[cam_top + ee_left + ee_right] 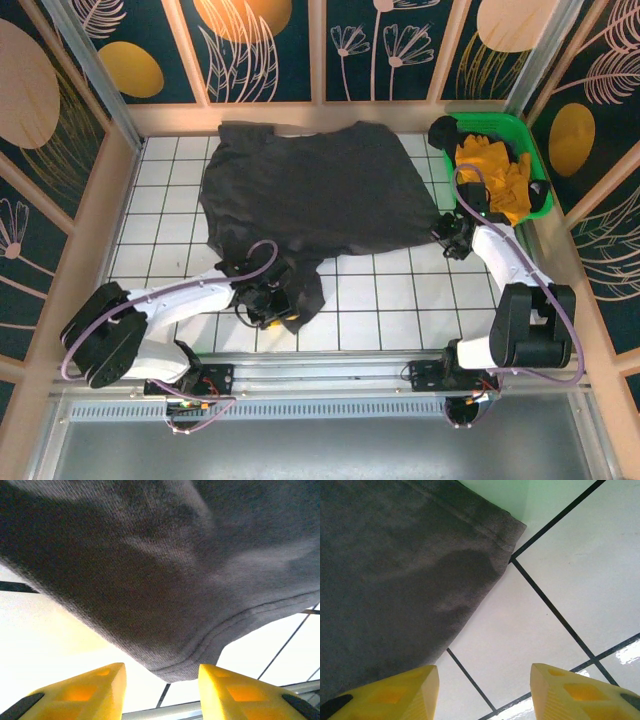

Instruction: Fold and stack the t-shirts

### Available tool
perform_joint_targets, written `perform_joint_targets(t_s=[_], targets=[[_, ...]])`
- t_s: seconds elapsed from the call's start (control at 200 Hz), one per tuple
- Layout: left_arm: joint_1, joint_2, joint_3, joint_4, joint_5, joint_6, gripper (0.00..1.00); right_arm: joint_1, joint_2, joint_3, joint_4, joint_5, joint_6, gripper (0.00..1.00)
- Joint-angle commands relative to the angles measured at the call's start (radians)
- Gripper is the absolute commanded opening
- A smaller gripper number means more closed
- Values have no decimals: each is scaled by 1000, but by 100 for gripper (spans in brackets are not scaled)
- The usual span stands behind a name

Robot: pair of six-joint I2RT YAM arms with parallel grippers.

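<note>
A large charcoal-grey t-shirt (310, 185) lies spread over the white tiles, with one flap trailing toward the near side (305, 290). My left gripper (272, 308) sits low at that flap. In the left wrist view its yellow fingers (100, 690) stand apart, and the shirt's stitched hem (190, 655) hangs just ahead of the gap, not pinched. My right gripper (450, 235) is at the shirt's right edge. In the right wrist view it is open (484, 675) over bare tile, with the shirt's edge (470, 605) running by its left finger.
A green plastic bin (497, 121) stands at the back right corner with crumpled yellow cloth (495, 170) in it, close behind the right arm. Wooden-framed panels wall the table on three sides. Bare white tiles (400, 300) stretch between the two grippers.
</note>
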Motion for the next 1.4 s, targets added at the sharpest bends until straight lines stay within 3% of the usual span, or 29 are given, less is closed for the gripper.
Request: perform_joint_targets(t_s=[0.0, 0.12, 0.22, 0.285, 0.35, 0.651, 0.976, 1.081, 1.391], targets=[[-7, 68, 46, -18, 2, 18, 43, 6, 7, 31, -5, 1, -11, 52], [-18, 158, 85, 5, -6, 31, 39, 7, -5, 25, -16, 11, -8, 52], [-19, 200, 88, 12, -44, 40, 30, 6, -20, 15, -23, 27, -3, 52], [-18, 217, 81, 25, -62, 39, 19, 6, -31, 5, -27, 40, 8, 51], [-19, 218, 66, 6, -93, 35, 0, 6, -41, -1, -32, 59, 22, 51], [-15, -95, -122, -242, -285, -15, 0, 5, -65, -25, -48, 123, 65, 49], [54, -389, -93, -548, -487, -161, 0, -5, 6, -46, 10, 101, 83, 49], [94, -425, -75, -553, -518, -177, 0, -3, 45, -56, 19, 59, 98, 45], [103, -430, -36, -564, -566, -207, 0, 6, 112, -105, 73, 20, 104, 35]])
